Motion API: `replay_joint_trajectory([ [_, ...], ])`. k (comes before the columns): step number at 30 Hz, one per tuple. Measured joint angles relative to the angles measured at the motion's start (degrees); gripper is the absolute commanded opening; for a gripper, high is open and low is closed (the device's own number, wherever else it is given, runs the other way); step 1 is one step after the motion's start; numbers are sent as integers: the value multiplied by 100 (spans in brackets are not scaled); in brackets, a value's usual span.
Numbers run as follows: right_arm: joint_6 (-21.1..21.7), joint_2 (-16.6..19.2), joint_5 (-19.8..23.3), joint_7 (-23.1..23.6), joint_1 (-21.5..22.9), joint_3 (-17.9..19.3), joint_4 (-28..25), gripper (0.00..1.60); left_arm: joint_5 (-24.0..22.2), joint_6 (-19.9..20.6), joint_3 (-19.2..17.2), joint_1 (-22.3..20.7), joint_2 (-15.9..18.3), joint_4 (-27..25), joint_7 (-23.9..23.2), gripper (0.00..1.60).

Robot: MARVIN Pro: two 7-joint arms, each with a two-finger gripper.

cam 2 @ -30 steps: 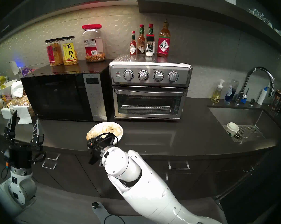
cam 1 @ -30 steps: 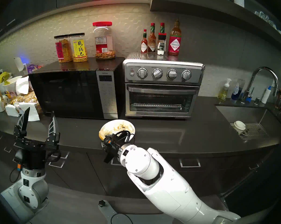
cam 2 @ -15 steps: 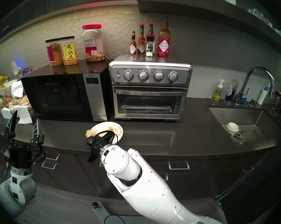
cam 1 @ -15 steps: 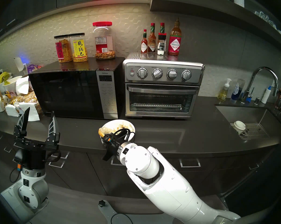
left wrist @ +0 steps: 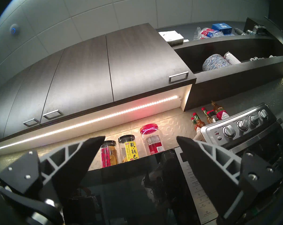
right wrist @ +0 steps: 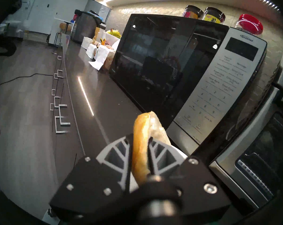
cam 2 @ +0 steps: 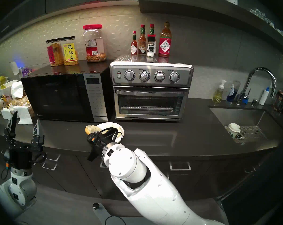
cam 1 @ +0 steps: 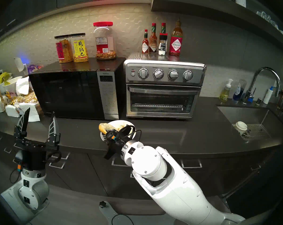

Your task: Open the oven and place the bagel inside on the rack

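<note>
Bagel half [right wrist: 143,143]: pinched on edge, lifted above the white plate [cam 1: 132,124] near the counter's [cam 1: 178,135] front edge; crust on one pad, cut face on the other.
Right gripper [right wrist: 140,152]: pressed onto that half.
Left gripper [cam 1: 39,120]: spread, empty, over the counter's left end.
Handling: probably light, soft, crumbly; hold gently across the ring.
Oven [cam 1: 163,89]: door shut, at the counter's back; rack [cam 1: 157,105] behind the glass.
Room: bare counter before the oven for the door's swing.
</note>
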Motion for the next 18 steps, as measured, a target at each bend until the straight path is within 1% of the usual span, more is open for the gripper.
replay_joint_trajectory([
  [5,246,111,278,-31,-125,81,-334,35,0,0,0,0,0,0,0,160],
  [6,394,137,427,-48,-154,108,-461,36,0,0,1,0,0,0,0,160],
  [11,783,152,801,-108,-180,155,-712,36,0,0,1,0,0,0,0,160],
  [12,932,152,962,-155,-178,158,-789,36,0,0,1,0,0,0,0,160],
  [15,1084,153,1147,-226,-172,155,-862,35,0,0,1,0,0,0,0,160],
  [18,1288,163,1430,-376,-163,124,-950,35,0,0,1,0,0,0,0,160],
])
